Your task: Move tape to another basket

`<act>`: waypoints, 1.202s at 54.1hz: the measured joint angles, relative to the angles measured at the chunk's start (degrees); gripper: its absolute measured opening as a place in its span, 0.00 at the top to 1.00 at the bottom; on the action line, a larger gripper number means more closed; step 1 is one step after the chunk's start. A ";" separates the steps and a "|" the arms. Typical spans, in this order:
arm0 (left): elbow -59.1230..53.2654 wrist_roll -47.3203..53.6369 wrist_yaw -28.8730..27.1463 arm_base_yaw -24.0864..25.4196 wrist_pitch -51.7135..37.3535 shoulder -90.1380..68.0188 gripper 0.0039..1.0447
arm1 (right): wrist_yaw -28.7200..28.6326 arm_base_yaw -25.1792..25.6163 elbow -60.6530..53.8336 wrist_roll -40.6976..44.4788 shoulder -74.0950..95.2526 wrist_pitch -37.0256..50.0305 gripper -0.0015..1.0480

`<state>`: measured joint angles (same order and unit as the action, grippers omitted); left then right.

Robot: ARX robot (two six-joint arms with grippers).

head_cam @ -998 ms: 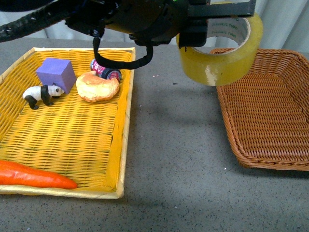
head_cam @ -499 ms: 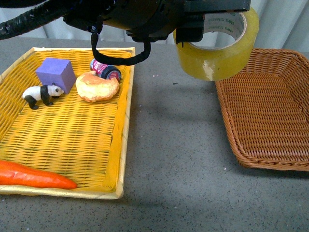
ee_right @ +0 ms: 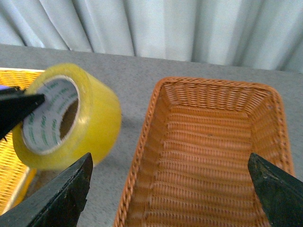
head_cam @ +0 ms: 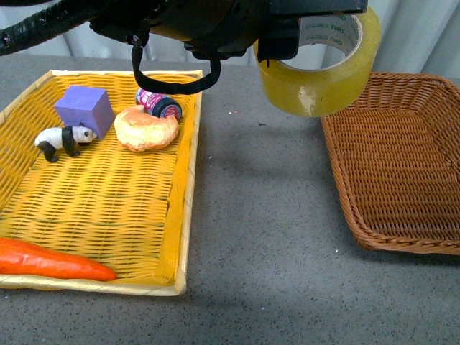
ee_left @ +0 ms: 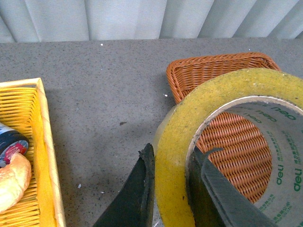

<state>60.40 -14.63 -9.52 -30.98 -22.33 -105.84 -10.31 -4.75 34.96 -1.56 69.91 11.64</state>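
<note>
The tape (head_cam: 316, 79), a wide yellowish roll with a white printed core, hangs in the air above the grey table, just left of the brown wicker basket (head_cam: 338, 165). My left gripper (head_cam: 277, 47) is shut on the roll's wall. In the left wrist view, one finger of the gripper (ee_left: 173, 161) is inside the core and one is outside the tape (ee_left: 213, 99), with the basket (ee_left: 208, 71) behind. My right gripper (ee_right: 173, 189) is open and empty above the basket (ee_right: 147, 142), with the tape (ee_right: 90, 118) beside it.
A bright yellow woven tray (head_cam: 183, 180) on the left holds a purple cube (head_cam: 85, 108), a toy panda (head_cam: 61, 140), a bread bun (head_cam: 147, 128), a small can (head_cam: 159, 104) and a carrot (head_cam: 50, 260). A pale curtain hangs behind the table.
My left gripper has carried the tape slightly up and to the left in the front view. The basket and the tray's things have not moved.
</note>
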 joint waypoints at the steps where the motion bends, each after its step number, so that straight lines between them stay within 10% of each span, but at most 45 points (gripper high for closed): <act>1: 0.00 0.00 0.11 0.00 0.00 0.00 0.85 | -0.87 0.00 1.44 -0.55 1.57 -0.31 0.09; 28: 0.00 0.00 0.11 -0.11 0.00 0.00 0.85 | -8.28 -6.21 28.79 -4.48 25.53 -16.52 0.09; 56: 0.00 0.42 0.11 -0.11 -0.02 0.00 0.85 | -7.80 -6.54 33.38 -2.67 32.61 -21.70 0.09; 65: 0.00 0.44 0.11 -0.11 -0.02 0.00 0.85 | -7.91 -6.51 33.62 -3.10 33.18 -21.59 0.28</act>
<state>60.40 -14.20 -9.41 -31.09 -22.35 -105.84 -18.22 -11.27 68.58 -4.67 103.09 -9.96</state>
